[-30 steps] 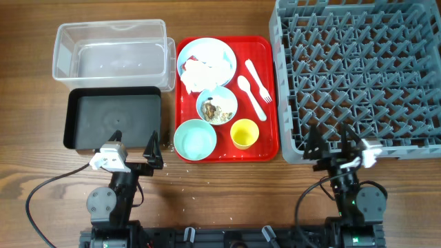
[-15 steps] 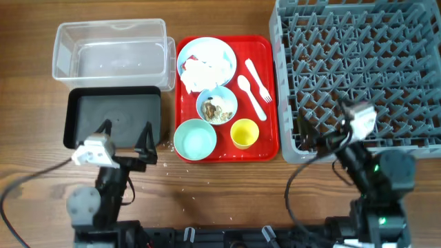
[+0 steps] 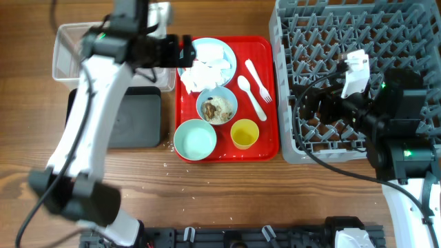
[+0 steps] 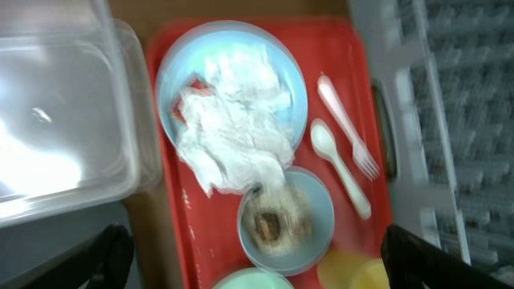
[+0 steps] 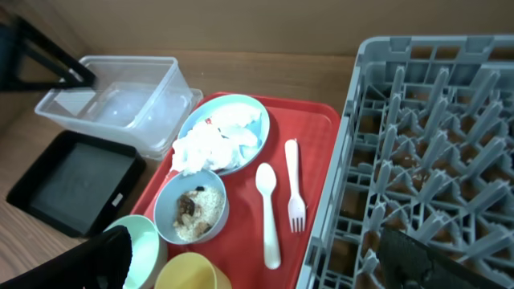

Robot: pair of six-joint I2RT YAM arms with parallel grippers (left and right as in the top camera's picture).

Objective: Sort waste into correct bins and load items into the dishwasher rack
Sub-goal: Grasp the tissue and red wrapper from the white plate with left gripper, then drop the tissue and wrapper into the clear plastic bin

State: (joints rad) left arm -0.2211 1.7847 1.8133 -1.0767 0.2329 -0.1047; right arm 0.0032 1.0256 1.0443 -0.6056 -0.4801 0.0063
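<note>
On the red tray [image 3: 267,124]: cup [image 3: 244,133] and empty bowl [image 3: 195,139] nearest, scrap bowl [image 3: 217,105] next, napkins [image 3: 200,72] on plate [image 3: 219,49] farthest. Left of it tub [image 4: 56,120] and black bin [image 3: 138,117], right of it rack [image 3: 324,41], all bare; we judge sorting unstarted. The left gripper [image 4: 257,233] and right gripper [image 5: 253,237] gape, empty.

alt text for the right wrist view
A red serving tray holds a pale blue plate of crumpled napkins, a bowl of rice and brown scraps, and a white spoon and fork. A grey dishwasher rack stands right of it; a clear tub and black tray left.
</note>
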